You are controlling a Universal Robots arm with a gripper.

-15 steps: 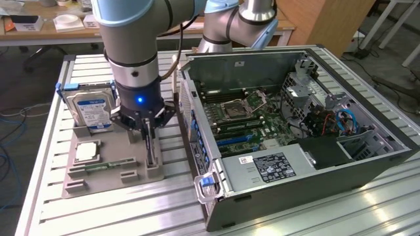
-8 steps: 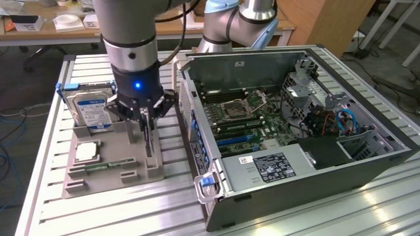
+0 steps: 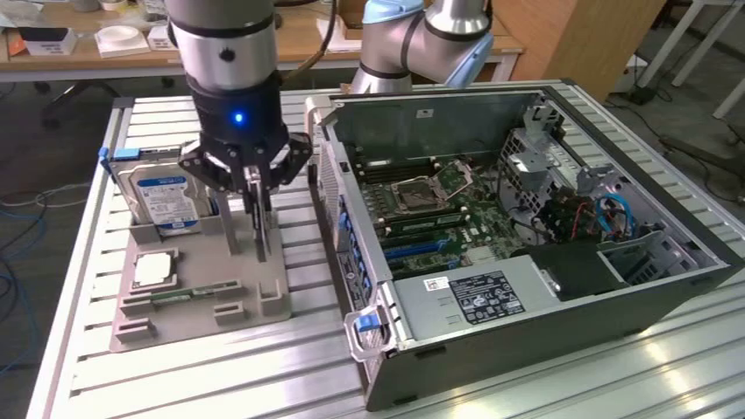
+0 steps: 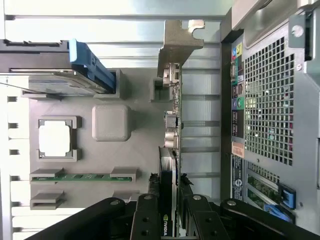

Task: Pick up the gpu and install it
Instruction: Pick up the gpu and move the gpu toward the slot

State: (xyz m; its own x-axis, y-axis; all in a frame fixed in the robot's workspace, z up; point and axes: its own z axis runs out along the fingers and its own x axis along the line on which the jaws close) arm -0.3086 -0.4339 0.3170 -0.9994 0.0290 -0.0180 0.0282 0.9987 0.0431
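The tool [image 4: 170, 220] sits directly over the upright gpu [image 4: 172, 135].

One open computer case [image 3: 501, 349] and one grey tray [image 3: 204, 262] sit on one slatted metal tabletop [image 3: 174, 384]. The tray carries three parts: one hard drive [image 3: 163, 196], one processor chip [image 3: 153, 269] and one memory stick [image 3: 187, 295]; the gripper holds one graphics card [image 4: 175, 100]. Two robot arms: a silver-and-black one [image 3: 227, 52] with one pincer [image 3: 258, 249], and a pale blue one [image 3: 407, 35].
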